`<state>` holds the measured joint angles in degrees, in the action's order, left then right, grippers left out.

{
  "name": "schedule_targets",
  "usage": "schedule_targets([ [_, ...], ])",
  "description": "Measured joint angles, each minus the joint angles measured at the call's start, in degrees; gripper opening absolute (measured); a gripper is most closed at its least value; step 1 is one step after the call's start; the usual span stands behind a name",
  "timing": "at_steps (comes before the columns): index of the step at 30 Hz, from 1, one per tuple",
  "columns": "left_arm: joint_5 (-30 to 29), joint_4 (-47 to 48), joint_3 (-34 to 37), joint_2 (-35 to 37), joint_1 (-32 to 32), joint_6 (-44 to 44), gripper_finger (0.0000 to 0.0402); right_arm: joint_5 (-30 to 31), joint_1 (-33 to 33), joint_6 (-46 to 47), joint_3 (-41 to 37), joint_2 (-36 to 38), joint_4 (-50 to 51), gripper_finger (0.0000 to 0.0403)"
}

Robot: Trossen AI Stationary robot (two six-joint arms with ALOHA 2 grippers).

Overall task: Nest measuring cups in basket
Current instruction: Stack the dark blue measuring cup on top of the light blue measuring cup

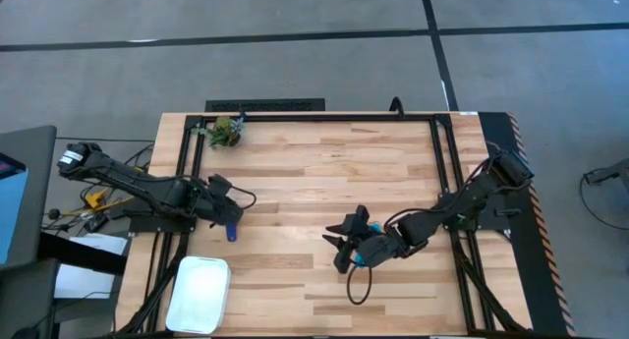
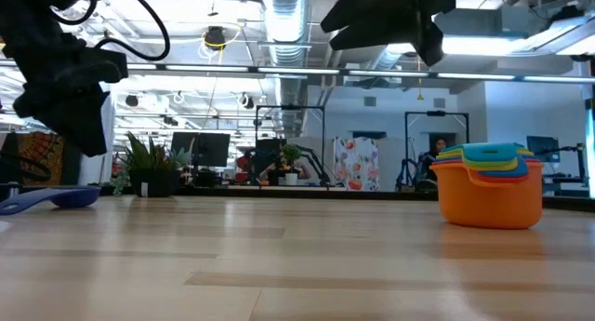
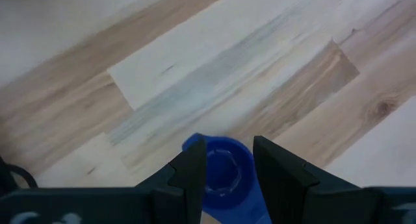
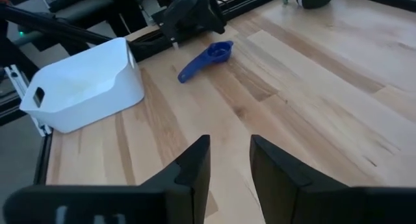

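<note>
Left hand (image 3: 224, 178) fingers apart, hovering over dark blue measuring cup (image 3: 224, 175) lying on table (image 1: 324, 172), basket (image 1: 200, 293) nearby.

**Open workshop behind a pale wooden worktop**

The worktop (image 1: 324, 172) is made of light wood planks with a black frame along its edges. It stands on a grey floor (image 1: 295, 74) crossed by dark lines. Beyond the far edge, long ceiling lights (image 2: 521, 44) and silver ducts (image 2: 284, 14) run overhead. Dark monitors (image 2: 206, 149), a leafy potted plant (image 2: 144, 163) and a patterned panel (image 2: 358, 163) stand in the background.
</note>
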<state>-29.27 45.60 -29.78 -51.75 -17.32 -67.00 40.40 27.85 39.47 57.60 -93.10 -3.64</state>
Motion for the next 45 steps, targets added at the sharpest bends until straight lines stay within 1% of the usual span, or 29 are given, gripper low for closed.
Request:
schedule_targets([
  [6,0.82,0.05,-0.02,-0.58,0.00,-1.58,0.0116,0.02,1.52,1.08,0.00,0.00,0.04,0.0128],
  [9,-0.40,0.21,-0.02,-3.28,0.02,-1.66,0.0116,0.05,2.19,1.13,0.00,0.00,-0.31,0.0129],
  [12,-0.73,-0.08,-0.02,-7.91,1.17,0.83,0.0116,0.05,2.59,1.17,0.00,0.00,-1.12,0.0128],
  [18,4.87,-0.01,-0.02,-14.82,4.66,5.34,0.0116,0.02,2.56,1.09,0.02,0.00,-1.25,0.0125],
  [25,8.46,-0.09,-0.02,-18.79,7.64,9.08,0.0115,0.02,2.54,1.00,0.02,0.00,-1.05,0.0126],
  [27,8.59,-0.18,-0.02,-19.69,8.01,9.69,0.0105,0.02,2.56,1.01,0.02,0.00,-1.05,0.0125],
  [29,8.69,-0.76,-0.02,-20.42,8.11,10.49,0.0083,0.09,2.81,1.66,0.02,0.00,-1.04,0.0122],
  [33,8.23,-6.34,-0.14,-20.49,8.11,12.97,0.0018,0.53,3.66,5.25,0.02,0.00,-0.24,0.0118],
  [34,8.12,-8.36,-0.30,-20.37,8.10,13.77,0.0011,0.83,4.04,6.32,0.02,0.00,0.50,0.0117],
  [36,8.18,-11.74,-1.05,-20.24,7.86,15.97,0.0011,1.88,4.97,8.63,0.02,0.00,2.46,0.0116],
  [38,6.99,-14.88,-2.28,-20.24,7.31,19.07,0.0012,2.55,5.62,11.72,0.02,0.04,6.22,0.0116],
  [42,3.53,-25.80,-5.01,-20.25,5.33,25.36,0.0004,2.86,6.23,21.21,0.02,0.04,15.10,0.0116],
  [45,1.91,-36.36,-6.70,-20.28,3.64,31.52,0.0004,3.04,6.26,22.78,0.00,0.04,15.11,0.0116],
])
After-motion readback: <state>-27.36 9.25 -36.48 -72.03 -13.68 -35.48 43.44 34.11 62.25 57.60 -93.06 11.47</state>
